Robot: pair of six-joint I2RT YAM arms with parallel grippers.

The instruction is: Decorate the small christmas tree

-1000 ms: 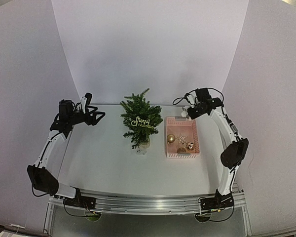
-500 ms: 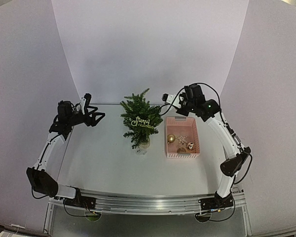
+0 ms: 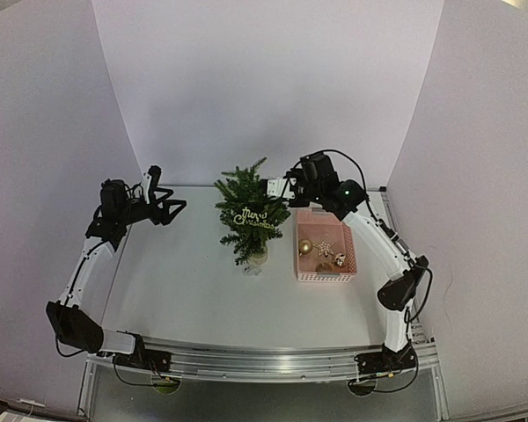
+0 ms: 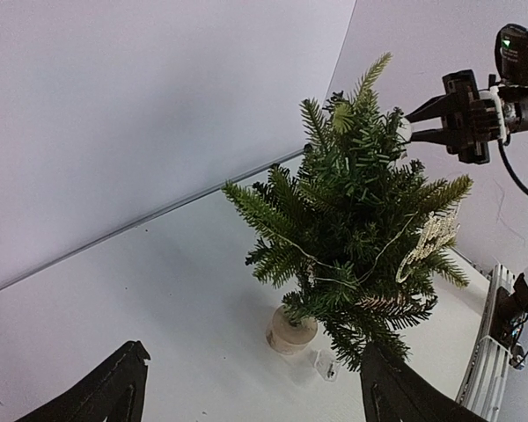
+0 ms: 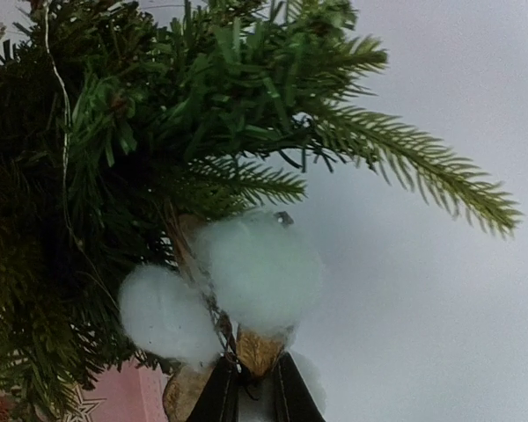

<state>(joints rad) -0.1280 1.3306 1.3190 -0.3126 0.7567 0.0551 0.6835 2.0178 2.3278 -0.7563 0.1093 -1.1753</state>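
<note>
The small christmas tree (image 3: 251, 215) stands on the table (image 3: 185, 281). The right fingers (image 5: 218, 397) pinch a white fluffy ornament (image 5: 260, 268) at its upper branches; the left fingers (image 4: 114, 391) stand wide apart, empty

Only the right side did anything. A second ago the right gripper (image 3: 275, 186) was out by the far right corner of the pink basket (image 3: 326, 278). It then swung left along the far edge of the table (image 3: 185, 290), passing over the basket's far rim. Now it's right up against the upper right side of the small christmas tree (image 3: 246, 215). The fluffy white ornament (image 5: 260, 268) pinched in it came along and now touches the branches. The elbow (image 3: 399, 290) also slid inward, toward the table's middle.
</note>
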